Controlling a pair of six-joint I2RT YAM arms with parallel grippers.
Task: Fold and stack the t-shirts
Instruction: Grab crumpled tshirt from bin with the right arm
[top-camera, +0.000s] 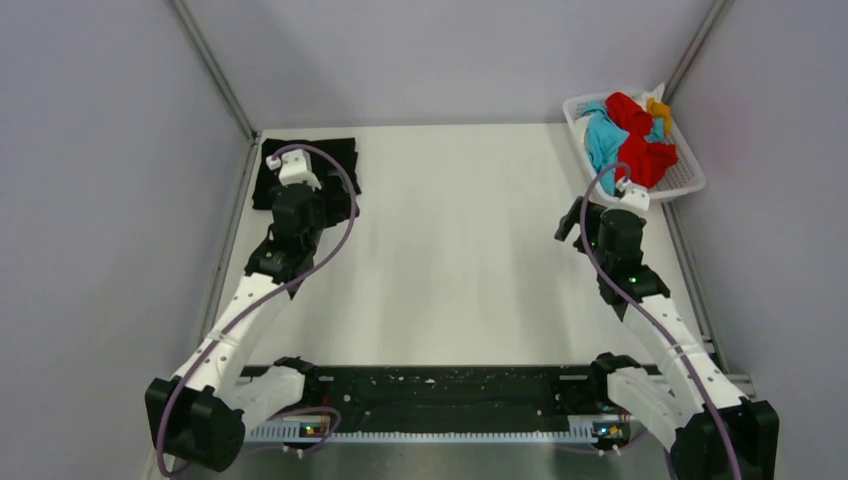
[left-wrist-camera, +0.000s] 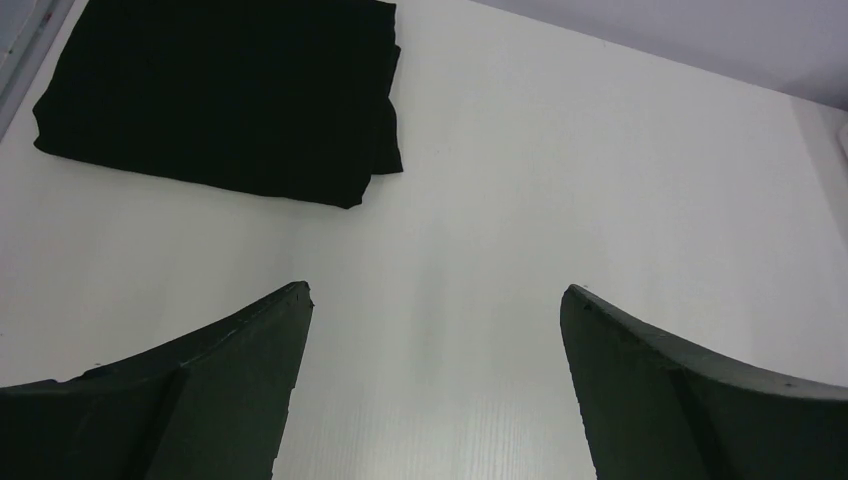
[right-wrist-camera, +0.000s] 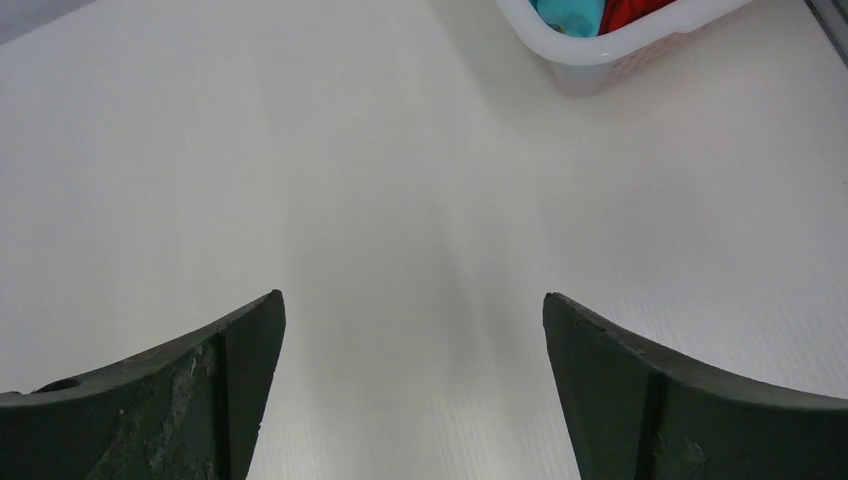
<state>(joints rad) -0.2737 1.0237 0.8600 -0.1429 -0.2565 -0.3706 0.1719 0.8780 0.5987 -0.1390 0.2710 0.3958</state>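
Top external view: my left gripper (left-wrist-camera: 435, 290) and right gripper (right-wrist-camera: 412, 296) gape empty, black t-shirt (top-camera: 335, 160) lies folded square, other t-shirts (top-camera: 645, 160) sit crumpled in lattice basket (top-camera: 693, 181).

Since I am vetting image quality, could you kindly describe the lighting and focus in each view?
Top external: soft, even light, sharp; the black t-shirt shows no fold detail. Left wrist: the left fingers are dark silhouettes, the table evenly bright. Right wrist: faint shading between the right fingers; basket cropped at top.
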